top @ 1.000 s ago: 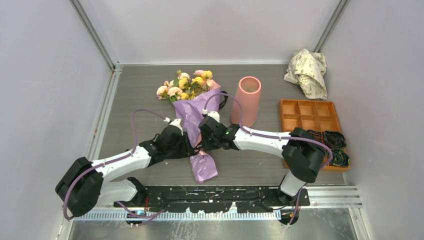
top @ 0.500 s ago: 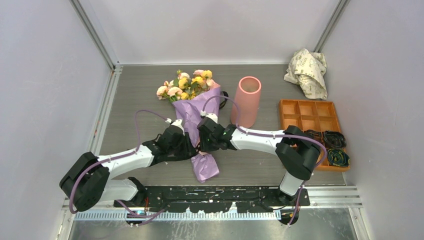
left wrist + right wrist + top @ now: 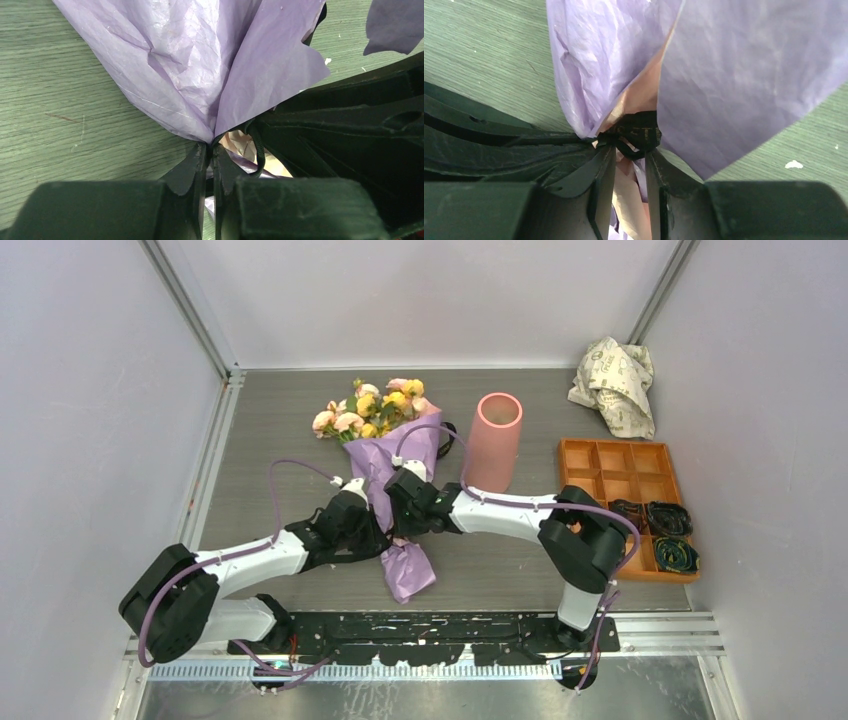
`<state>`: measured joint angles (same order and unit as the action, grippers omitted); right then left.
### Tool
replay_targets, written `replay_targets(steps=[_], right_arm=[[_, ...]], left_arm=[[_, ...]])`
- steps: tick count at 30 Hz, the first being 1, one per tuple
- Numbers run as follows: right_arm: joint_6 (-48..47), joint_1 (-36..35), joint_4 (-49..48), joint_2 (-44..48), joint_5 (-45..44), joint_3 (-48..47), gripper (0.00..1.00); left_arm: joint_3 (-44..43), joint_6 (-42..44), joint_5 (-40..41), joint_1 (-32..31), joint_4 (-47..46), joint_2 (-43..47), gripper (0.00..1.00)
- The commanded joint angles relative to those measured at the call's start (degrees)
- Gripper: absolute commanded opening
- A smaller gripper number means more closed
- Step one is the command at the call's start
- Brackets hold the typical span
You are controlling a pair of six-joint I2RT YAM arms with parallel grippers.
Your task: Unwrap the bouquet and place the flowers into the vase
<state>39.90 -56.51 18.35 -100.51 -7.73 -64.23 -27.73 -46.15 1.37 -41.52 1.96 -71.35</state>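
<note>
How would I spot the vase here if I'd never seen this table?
On the grey table, look toward the far middle, between the lilac-wrapped bouquet and the orange tray. The vase stands upright there: a plain salmon-pink cylinder with an open top, the only tall smooth tube among flat or crumpled things.

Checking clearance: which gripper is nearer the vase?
Right. The right gripper is at the tied waist of the bouquet, on the side toward the vase; the left gripper reaches that waist from the far side, the bouquet between it and the vase.
</note>
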Motion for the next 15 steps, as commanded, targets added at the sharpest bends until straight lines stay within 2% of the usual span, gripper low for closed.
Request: replay_targets(steps=[1,6,10,15], right_arm=[[-1.52,-0.17,-1.16,-1.78,-1.52,-4.46,0.32],[-1.80,-0.14,-1.10,-3.00,-1.24,-4.83,0.17],[-2.80,-0.18,0.62,-1.44,-4.83,-4.30,0.07],[-3.59,-0.13,3.17,1.75,-9.50,-3.41,0.04]], left_arm=[[-0.45,0.13,1.78,-0.14,-2.09,0.78,0.07],[0.08,0.18,2.57,-0.15,-2.13,1.39,0.07],[-0.17,0.27,4.80,-0.15,0.84,2.20,0.07],[-0.64,0.51,8.81,-0.06,4.77,3.66,0.06]])
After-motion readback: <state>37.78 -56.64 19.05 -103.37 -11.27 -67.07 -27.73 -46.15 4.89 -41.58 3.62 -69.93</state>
